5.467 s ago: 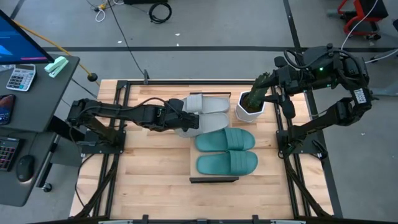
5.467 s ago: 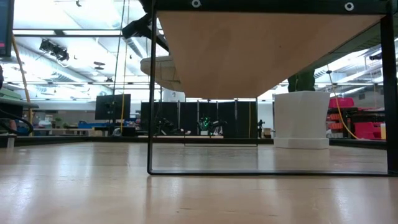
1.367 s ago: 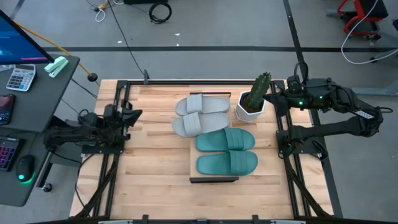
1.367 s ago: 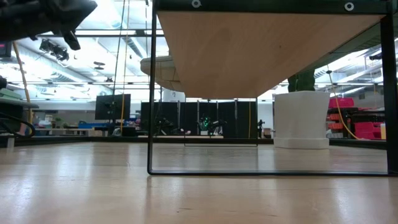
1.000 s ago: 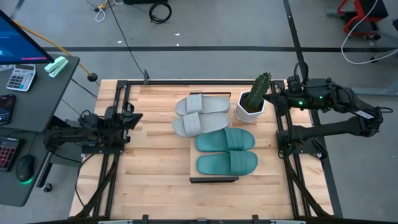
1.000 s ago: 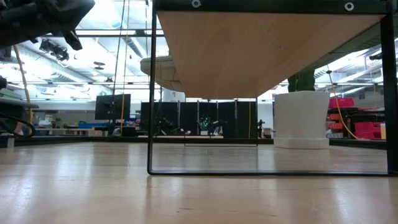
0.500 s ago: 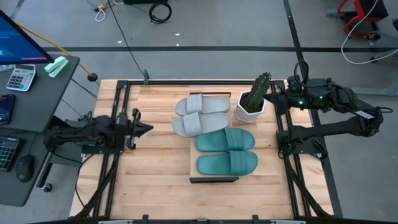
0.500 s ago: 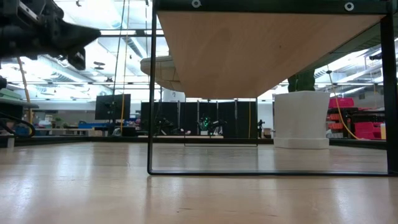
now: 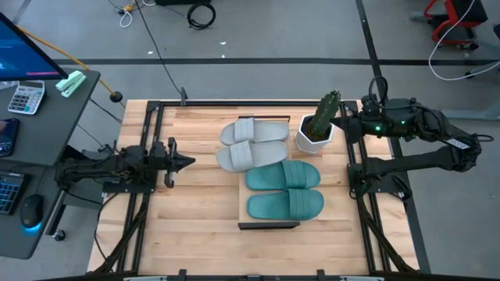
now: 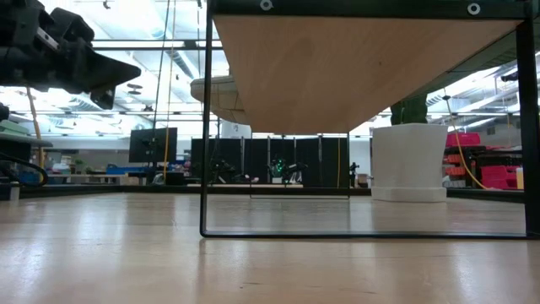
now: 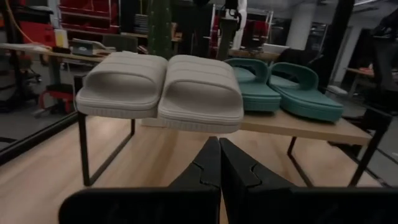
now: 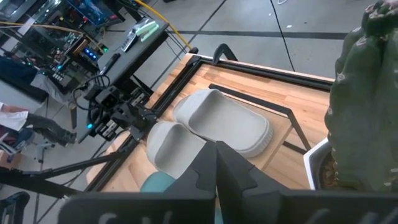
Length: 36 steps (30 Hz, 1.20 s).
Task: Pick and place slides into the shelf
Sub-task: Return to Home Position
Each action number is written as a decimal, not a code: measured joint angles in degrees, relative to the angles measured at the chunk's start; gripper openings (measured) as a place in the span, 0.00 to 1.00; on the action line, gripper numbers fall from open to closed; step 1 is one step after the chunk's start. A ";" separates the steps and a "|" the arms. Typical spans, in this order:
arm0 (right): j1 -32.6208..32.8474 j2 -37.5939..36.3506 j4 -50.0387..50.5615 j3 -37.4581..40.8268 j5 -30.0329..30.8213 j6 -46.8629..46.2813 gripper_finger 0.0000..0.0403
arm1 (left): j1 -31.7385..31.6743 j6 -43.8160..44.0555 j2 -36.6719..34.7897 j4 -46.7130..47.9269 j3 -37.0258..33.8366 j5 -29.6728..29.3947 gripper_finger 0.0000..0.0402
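Left hand point(image 9: 178, 161): the two fingers point(image 11: 208, 163) are pressed together, holding nothing. It hangs over the left part of the desk point(image 9: 195, 222), above the boards, pointing right toward the shelf point(image 9: 268, 225) and well apart from it. In the low view it shows high up on the left point(image 10: 108, 73), clear of the desk top.

Right hand point(image 9: 349, 125): fingers point(image 12: 205, 167) also closed flat on each other, empty. Arm folded back at the far right edge of the desk, hand just beside the cactus point(image 9: 326, 109) in its white pot point(image 9: 312, 139).

Shelf stands mid-desk, long axis running near to far. All four slides lie on its top, side by side, crosswise.
- Grey slides: two, at the far end point(image 9: 252, 131) point(image 9: 242, 157), touching each other. Their left ends overhang the shelf's left edge; the left wrist view shows this plainly point(image 11: 121, 84) point(image 11: 202, 87).
- Teal slides: two, at the near end point(image 9: 283, 176) point(image 9: 285, 205), touching, set a little further right than the grey pair.

Low view: underside of the shelf plank point(image 10: 363, 67) fills the top; a pale rounded shape past its left edge is probably a grey slide's overhang, hard to be sure. Pot stands on the desk behind the shelf point(image 10: 408, 162).
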<state>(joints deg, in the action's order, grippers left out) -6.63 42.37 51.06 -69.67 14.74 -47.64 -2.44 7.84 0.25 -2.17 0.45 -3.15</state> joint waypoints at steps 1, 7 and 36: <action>0.00 0.00 0.01 0.00 0.00 0.00 0.01 | 0.00 -0.45 0.00 0.03 0.00 -0.34 0.00; 0.00 -0.25 0.01 0.00 0.04 1.55 0.01 | -0.01 0.43 0.11 0.78 0.00 -0.41 0.01; 0.02 -29.36 -2.74 10.80 2.78 22.20 0.01 | 0.00 4.97 0.11 -1.68 -0.02 -0.86 0.08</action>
<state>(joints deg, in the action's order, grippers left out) -6.61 13.01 48.32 -58.87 17.52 -25.43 -2.44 12.81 0.36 -3.86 0.43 -4.01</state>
